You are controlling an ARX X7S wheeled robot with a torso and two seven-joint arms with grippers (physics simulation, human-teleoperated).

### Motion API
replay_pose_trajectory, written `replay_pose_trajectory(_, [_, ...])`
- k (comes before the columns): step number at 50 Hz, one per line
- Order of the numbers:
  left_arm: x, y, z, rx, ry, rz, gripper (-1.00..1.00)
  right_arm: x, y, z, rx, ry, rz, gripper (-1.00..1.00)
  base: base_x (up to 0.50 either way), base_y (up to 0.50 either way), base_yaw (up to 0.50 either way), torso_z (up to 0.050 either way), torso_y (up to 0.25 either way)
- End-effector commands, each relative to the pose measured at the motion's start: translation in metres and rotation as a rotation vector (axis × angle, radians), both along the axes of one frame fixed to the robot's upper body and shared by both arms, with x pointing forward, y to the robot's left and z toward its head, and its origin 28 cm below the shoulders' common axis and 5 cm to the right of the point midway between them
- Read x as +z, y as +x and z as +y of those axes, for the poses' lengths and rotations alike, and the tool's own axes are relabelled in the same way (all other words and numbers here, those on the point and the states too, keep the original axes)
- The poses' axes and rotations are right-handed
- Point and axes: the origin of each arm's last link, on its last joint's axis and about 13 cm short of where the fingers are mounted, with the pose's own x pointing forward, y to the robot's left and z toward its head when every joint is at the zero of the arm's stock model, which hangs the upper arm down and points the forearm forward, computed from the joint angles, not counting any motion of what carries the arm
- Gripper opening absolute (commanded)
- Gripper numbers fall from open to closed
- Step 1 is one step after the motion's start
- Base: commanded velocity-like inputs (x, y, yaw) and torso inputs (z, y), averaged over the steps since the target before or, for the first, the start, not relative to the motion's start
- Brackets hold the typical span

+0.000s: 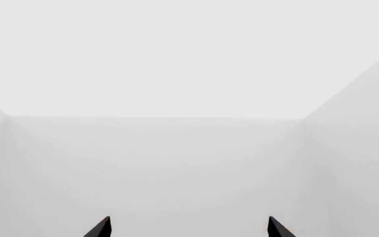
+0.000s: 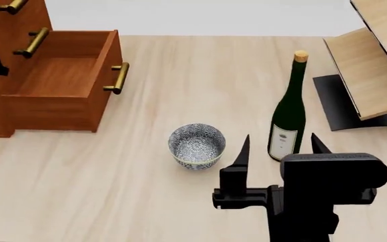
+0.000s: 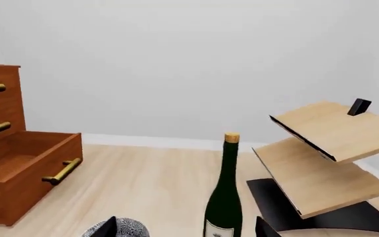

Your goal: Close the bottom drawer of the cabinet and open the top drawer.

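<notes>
While its 2 dark fingers stand spread and empty, the black right gripper (image 2: 279,143) hovers between a patterned ceramic bowl (image 2: 196,145) and a dark green wine bottle (image 2: 288,117). Far left, the reddish-brown wooden cabinet (image 2: 5,30) has its bottom drawer (image 2: 62,80) pulled out rightward, brass bar handle (image 2: 118,77) crosswise. The left gripper (image 1: 189,228) is likewise parted, facing blank grey.

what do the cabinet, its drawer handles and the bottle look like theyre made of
The cabinet looks like reddish-brown wood with a smooth finish; grain streaks run across its panels. The drawer handles look like brass: yellow-gold bars with a soft metallic sheen. The bottle appears to be dark green glass, glossy with highlights, with what seems a cork stopper and a pale paper label. As these are renders, this is judged by look only.
</notes>
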Motion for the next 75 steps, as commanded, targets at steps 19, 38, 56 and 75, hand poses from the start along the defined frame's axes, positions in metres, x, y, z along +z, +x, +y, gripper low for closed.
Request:
replay_pose_trajectory(19, [0.0021, -0.0012, 0.004, 0.023, -0.004, -0.016, 1.0, -0.0023, -0.0017, 0.0026, 0.013, -0.017, 0.008, 1.0, 0.0, 0.5, 0.0, 0.0, 0.0])
replay_pose_trajectory(38, [0.0038, -0.0009, 0.0017, 0.023, 0.005, -0.022, 1.0, -0.0041, -0.0019, 0.0017, 0.019, -0.012, 0.009, 1.0, 0.0, 0.5, 0.0, 0.0, 0.0])
replay_pose_trajectory(56, [0.004, -0.0003, -0.0004, 0.018, 0.01, -0.024, 1.0, -0.0057, -0.0048, -0.0011, 0.01, -0.003, 0.009, 1.0, 0.0, 0.5, 0.0, 0.0, 0.0])
replay_pose_trajectory(75, [0.0056, -0.0006, -0.0022, 0.01, 0.013, -0.026, 1.0, -0.0026, -0.0083, -0.0058, -0.038, 0.023, -0.01, 1.0, 0.04, 0.12, 0.0, 0.0, 0.0])
